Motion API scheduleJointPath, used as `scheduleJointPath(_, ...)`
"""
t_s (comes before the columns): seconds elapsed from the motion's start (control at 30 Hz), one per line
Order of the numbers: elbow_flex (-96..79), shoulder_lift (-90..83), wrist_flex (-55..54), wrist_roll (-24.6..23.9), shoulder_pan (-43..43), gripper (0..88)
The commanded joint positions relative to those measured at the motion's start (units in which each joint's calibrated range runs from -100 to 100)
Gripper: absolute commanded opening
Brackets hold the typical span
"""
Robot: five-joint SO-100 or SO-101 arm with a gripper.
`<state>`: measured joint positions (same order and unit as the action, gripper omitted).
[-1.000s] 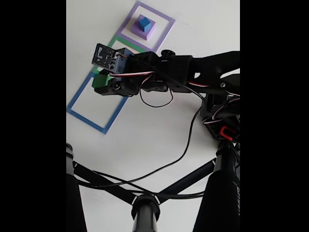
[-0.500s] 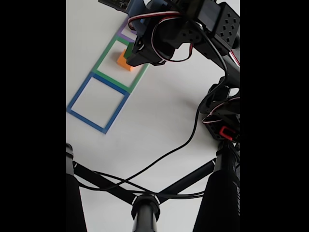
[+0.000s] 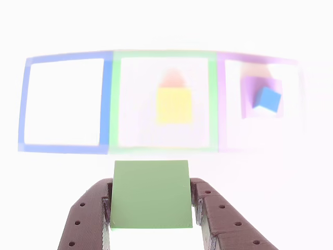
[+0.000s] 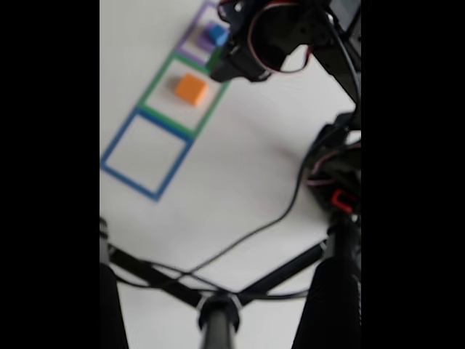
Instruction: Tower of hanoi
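Note:
In the other view, my gripper [image 3: 151, 190] is shut on the green cube [image 3: 151, 195], which is held up off the table between the two dark fingers [image 3: 83, 221]. Beyond it, the orange cube [image 3: 174, 104] sits inside the green square outline [image 3: 110, 104]. To the right, the small blue cube [image 3: 269, 99] rests on the pale-purple slab [image 3: 250, 86]. In the blurred fixed view, the orange cube [image 4: 191, 88] lies in the green outline. The blue cube [image 4: 216, 34] is on the slab [image 4: 200, 42], right beside the arm's dark wrist [image 4: 261, 43].
The blue square outline [image 3: 65, 104] at the left of the other view has nothing in it; it is the nearest outline [image 4: 145, 156] in the fixed view. Black cables [image 4: 276, 218] and dark stand tubes [image 4: 218, 313] cross the lower fixed view.
The arm has carried the green cube from above the blue and green outlines toward the far purple end. The orange cube, first hidden under the gripper, is now uncovered.

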<state>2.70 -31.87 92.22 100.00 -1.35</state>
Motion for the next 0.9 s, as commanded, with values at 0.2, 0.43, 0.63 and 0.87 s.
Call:
scheduleJointPath(0.2,-31.7,-7.1,-32.8,0.0,7.4,5.3)
scheduleJointPath(0.43,-52.9,-4.5,-65.0,0.0,7.8,5.2)
scheduleJointPath(0.63,-62.1,-0.7,-81.6,0.0,6.3,5.2)
scheduleJointPath(0.87,-70.2,2.4,-95.6,0.0,4.6,5.3)
